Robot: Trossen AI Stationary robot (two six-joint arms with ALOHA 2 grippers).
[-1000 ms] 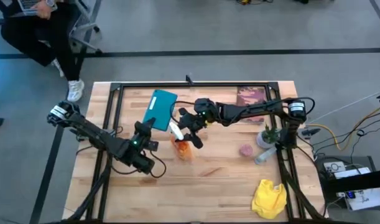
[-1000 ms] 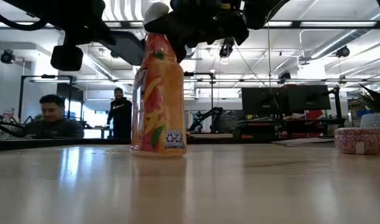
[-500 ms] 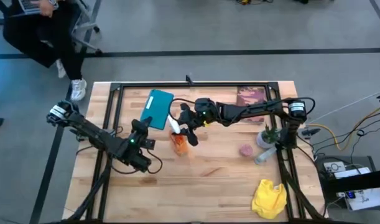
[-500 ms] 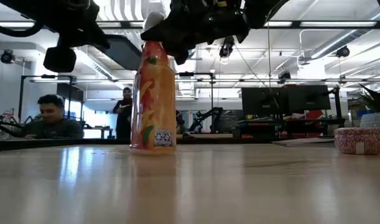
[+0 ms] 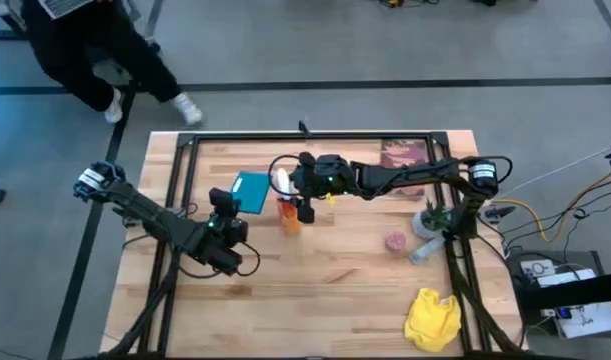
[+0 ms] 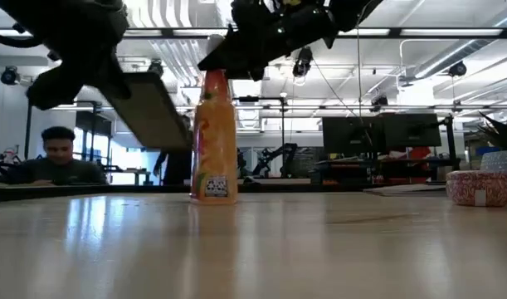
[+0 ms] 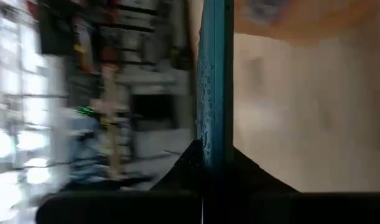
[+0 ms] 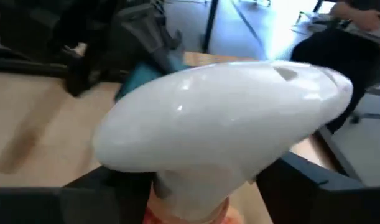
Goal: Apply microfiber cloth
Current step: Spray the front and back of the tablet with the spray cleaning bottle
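The bottle (image 5: 288, 212) is sitting gripped in the right gripper (image 5: 297, 196) while the left gripper (image 5: 225, 205) is holding the tablet (image 5: 249, 190); cloth (image 5: 432, 318) awaits fetching next.

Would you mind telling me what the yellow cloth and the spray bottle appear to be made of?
The microfiber cloth looks like soft matte fabric: it lies crumpled in loose folds. The spray bottle seems glossy plastic, its orange body showing highlights under a printed label; its trigger head looks like smooth white moulded plastic with a soft sheen.
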